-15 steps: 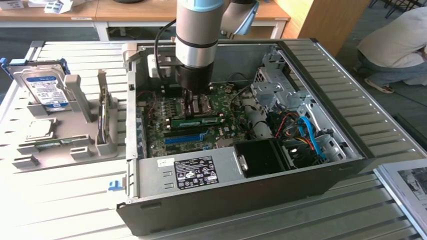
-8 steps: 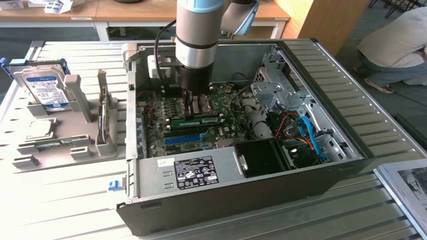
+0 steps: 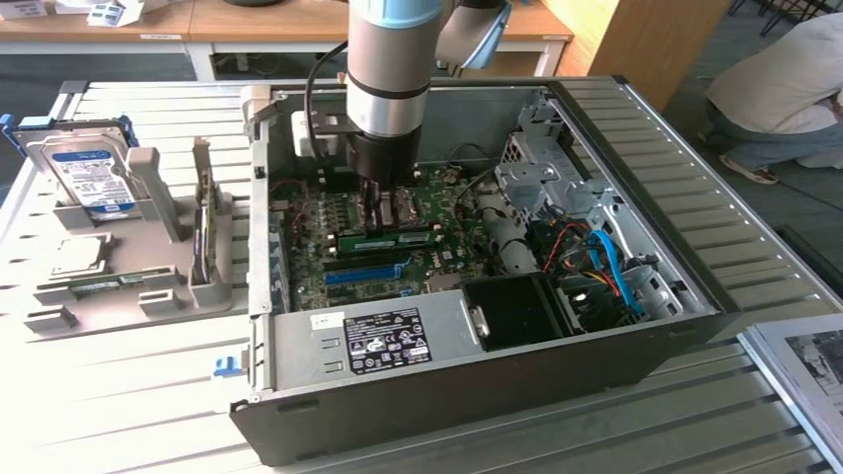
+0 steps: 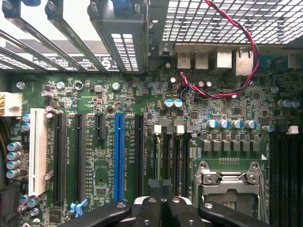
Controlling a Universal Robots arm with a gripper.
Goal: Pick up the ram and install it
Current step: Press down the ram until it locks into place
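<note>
No text can be read with certainty. The black label on the power supply at the near side of the open computer case carries white print and marks too small to make out. The blue-and-white label on the hard drive at the exterior view's left is likewise illegible, as is the white lettering on the motherboard.

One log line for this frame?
gripper: shut, over motherboard | ram: lying along board beside gripper, contact unclear | case: open
</note>
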